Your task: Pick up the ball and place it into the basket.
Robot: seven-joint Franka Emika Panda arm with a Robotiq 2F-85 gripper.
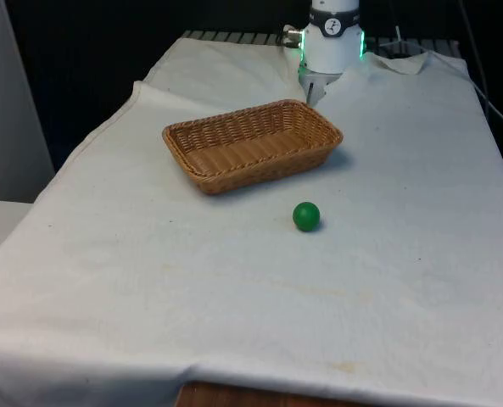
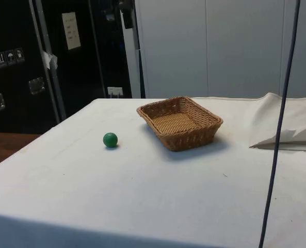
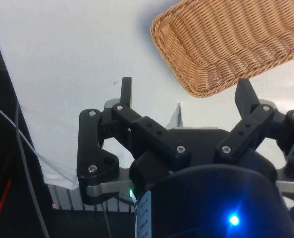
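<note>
Small green ball lower centre of front view, just below brown woven wicker basket; black two-finger gripper wide open, empty: descend w/ fingers straddling ball.

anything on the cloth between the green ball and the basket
Nothing visible. Bare white cloth lies between the green ball and the wicker basket, which holds nothing.

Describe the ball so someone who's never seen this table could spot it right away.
Start at the white cloth covering the table, then find the brown wicker basket. The ball sits apart from it on bare cloth, nearer the front camera. It's small, round and solid green.
</note>
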